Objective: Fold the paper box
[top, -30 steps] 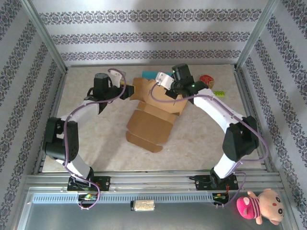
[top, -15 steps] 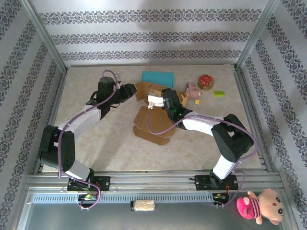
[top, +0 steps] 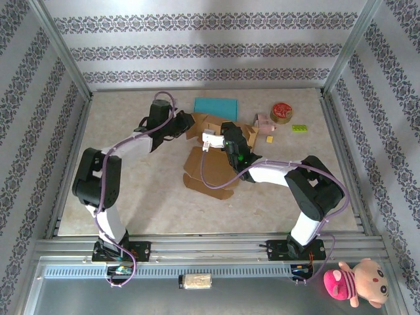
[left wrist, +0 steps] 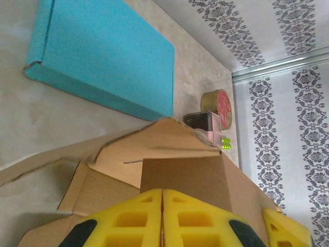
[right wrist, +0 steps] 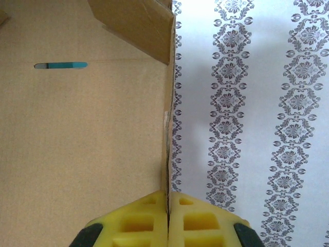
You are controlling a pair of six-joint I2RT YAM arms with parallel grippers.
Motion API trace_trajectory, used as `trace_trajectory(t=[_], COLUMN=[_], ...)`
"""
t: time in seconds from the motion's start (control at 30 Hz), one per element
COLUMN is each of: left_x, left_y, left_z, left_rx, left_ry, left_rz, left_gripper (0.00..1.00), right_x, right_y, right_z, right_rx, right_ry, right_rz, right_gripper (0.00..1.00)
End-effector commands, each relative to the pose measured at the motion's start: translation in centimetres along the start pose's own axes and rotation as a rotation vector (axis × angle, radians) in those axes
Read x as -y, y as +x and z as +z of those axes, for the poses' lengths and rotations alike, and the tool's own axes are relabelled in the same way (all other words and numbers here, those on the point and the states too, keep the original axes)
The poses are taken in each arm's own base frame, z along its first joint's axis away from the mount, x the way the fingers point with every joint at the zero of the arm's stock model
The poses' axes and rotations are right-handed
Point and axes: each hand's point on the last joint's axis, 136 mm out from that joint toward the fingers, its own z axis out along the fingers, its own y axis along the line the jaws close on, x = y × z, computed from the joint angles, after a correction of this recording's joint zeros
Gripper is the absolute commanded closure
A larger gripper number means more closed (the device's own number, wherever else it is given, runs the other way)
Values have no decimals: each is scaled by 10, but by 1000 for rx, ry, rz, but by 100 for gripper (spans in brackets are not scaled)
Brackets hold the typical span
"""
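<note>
"Cardboard check: where is the paper box point(top: 216, 167)?"
"You find it at the middle of the table point(top: 131, 190), partly raised, just near of the teal flat pack point(top: 216, 105)."
"And the grippers?"
"Your right gripper point(right wrist: 168, 206) is clamped on the edge of an upright box wall. Your left gripper point(left wrist: 162, 198) has its pads pressed together at a far flap; you cannot tell whether cardboard sits between them."

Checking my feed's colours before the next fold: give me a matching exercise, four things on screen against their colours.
Things:
1. cardboard box
2. flat carton
3. small brick
4. soft toy

Colours:
a. green
b. pink
c. brown
d. teal

Pairs: 1-c, 2-d, 3-a, 4-b
</note>
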Motion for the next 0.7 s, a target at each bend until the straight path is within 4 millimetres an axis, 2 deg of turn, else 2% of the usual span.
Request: trace_trajectory(t=[0.0,0.2,0.33,0.4,0.5,0.67], left_x=[34,55,56,51,36,-10], left_y=[5,29,36,35,28,39], left_z=[17,48,54,47,29,5], left_rx=[-29,-78,-88,-64,-3,7], left_ry=[123,174,198,176,90,-119], left_rz=[33,62,47,70,165,375], left_gripper=[93,93,93,89,77,72], right_x=[-2,-3,-3,-4,-4,-4], right_y=[-5,-4,-3,-2,2,6], right_z=[-2,0,-2,-2,-2,-2], right_rx=[8,5,5,2,-3,-5], right_ry=[6,5,4,1,1,-1], right_rz=[14,28,47,50,67,80], right_gripper=[96,95,95,95,95,95])
